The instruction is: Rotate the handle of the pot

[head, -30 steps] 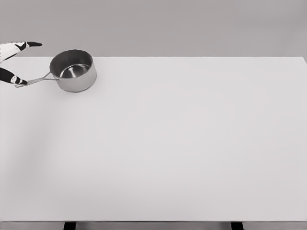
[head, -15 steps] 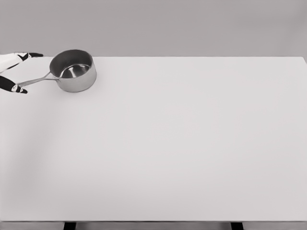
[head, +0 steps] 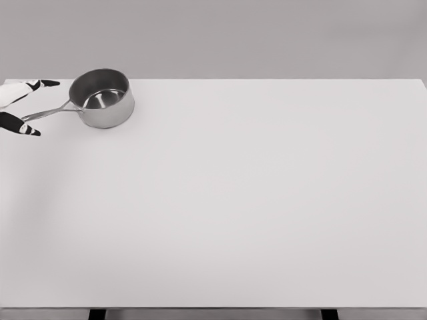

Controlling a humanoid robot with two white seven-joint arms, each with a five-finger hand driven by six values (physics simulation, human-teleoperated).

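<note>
A steel pot [head: 101,98] stands at the table's far left, with its thin handle [head: 47,112] pointing left and slightly toward me. Only part of my left hand [head: 40,108] shows at the left edge, and it is open. One black-tipped finger [head: 45,84] lies above the handle's end and another [head: 25,129] below it. The fingers straddle the handle without closing on it. Whether the lower finger touches the handle I cannot tell. The rest of the hand is cut off by the frame.
The white table [head: 253,200] stretches wide to the right and toward me. Its far edge runs just behind the pot and its left edge lies near my hand.
My left hand's two visible fingers have shifted downward in the picture, toward me. The pot and its handle look unmoved.
</note>
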